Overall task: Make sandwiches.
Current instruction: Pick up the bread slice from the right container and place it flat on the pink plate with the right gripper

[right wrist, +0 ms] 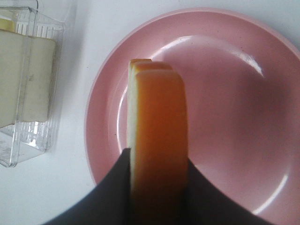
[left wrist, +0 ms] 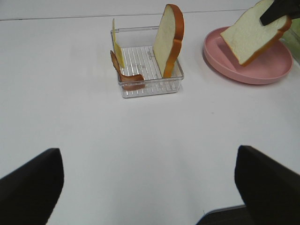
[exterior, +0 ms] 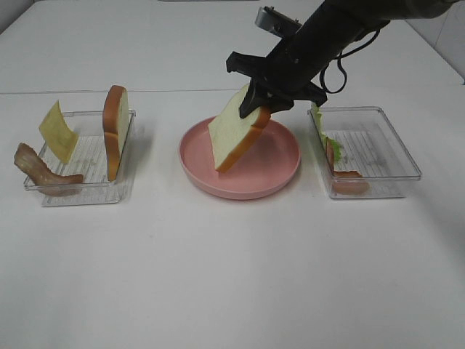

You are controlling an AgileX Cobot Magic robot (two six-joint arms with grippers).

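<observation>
The right arm (exterior: 327,36) slanted down from the far right side. Its right hand (exterior: 258,109) was pinching a bread slice (exterior: 234,134) by the crust at its upper corner. The slice hung tilted over the pink plate (exterior: 280,174), and I couldn't tell if its lower corner touched. The left hand (left wrist: 150,187) hovered over the bare desk (left wrist: 140,140), fingers spread wide and holding nothing. A second bread slice (exterior: 116,131) stood on edge in the left tray (exterior: 80,198), alongside a cheese square (exterior: 58,131) and a bacon strip (exterior: 40,171).
</observation>
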